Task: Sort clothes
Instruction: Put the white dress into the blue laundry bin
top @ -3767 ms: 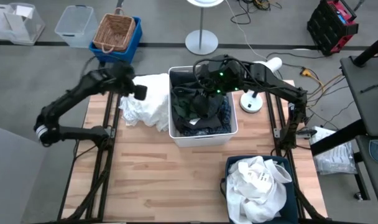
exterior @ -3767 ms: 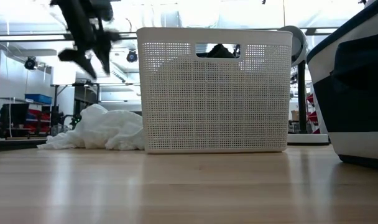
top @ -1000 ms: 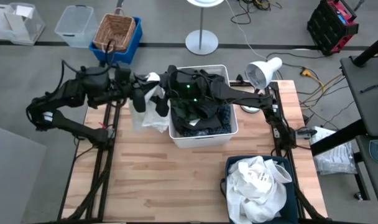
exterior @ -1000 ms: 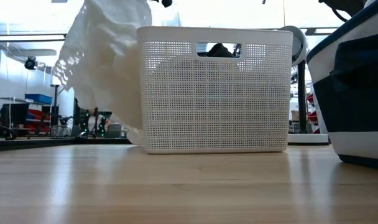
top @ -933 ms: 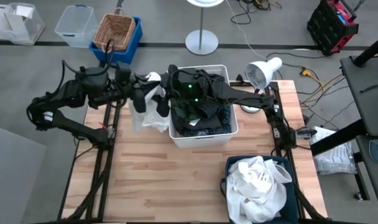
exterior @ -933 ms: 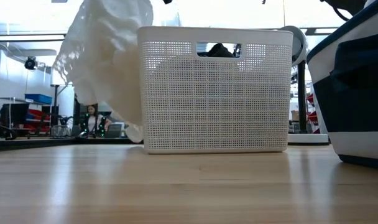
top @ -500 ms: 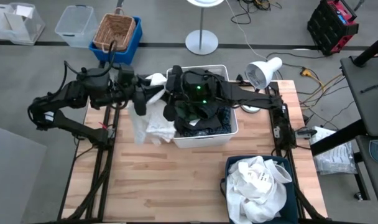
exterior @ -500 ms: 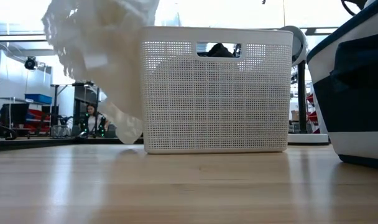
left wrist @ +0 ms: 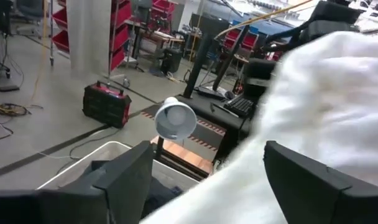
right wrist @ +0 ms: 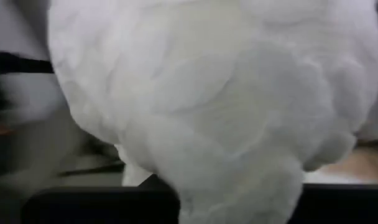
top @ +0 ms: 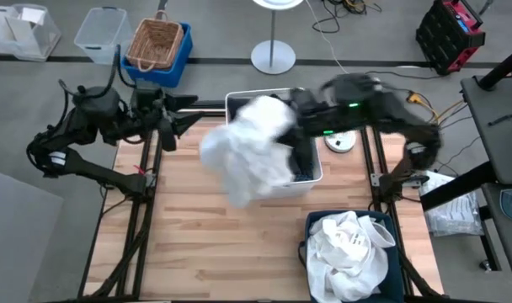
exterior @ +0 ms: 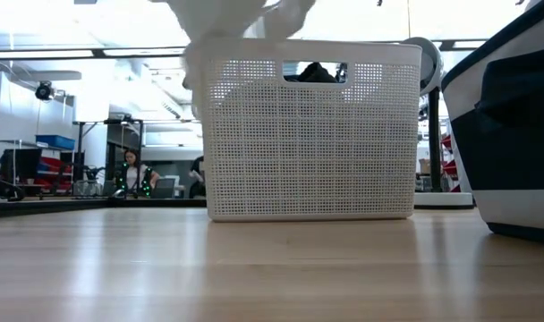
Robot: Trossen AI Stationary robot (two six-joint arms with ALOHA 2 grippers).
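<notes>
A white garment (top: 243, 156) hangs in the air over the left part of the white plastic bin (top: 313, 175). It also fills the right wrist view (right wrist: 207, 99) and shows above the bin's rim in the low view (exterior: 245, 22). My right gripper (top: 291, 118) reaches it from the right, and the cloth covers its fingers. My left gripper (top: 168, 126) is open and empty, left of the bin; its wrist view (left wrist: 207, 155) shows the cloth to one side. Dark clothes (top: 302, 156) lie in the white bin. White clothes (top: 349, 248) lie in the dark blue bin (top: 317, 220). My right gripper is shut on the white garment near its upper part (top: 273, 118), but the cloth itself hides the place of contact. The garment hangs bunched below and to the left of the gripper, lifted clear of the table, its lower part (top: 239, 189) free in the air.
A desk lamp's base (top: 340, 141) stands right of the white bin. The dark blue bin (exterior: 514, 134) is at the near right. Bare table (top: 205, 244) lies at the near left. A wicker basket (top: 155, 42) in a blue crate stands on the floor beyond the table.
The white garment has come away from my left gripper and swung toward the table's right and up, from beside the bin's left wall to over the bin. My right gripper has drawn back to the right with it. My left gripper has pulled back toward the table's left edge.
</notes>
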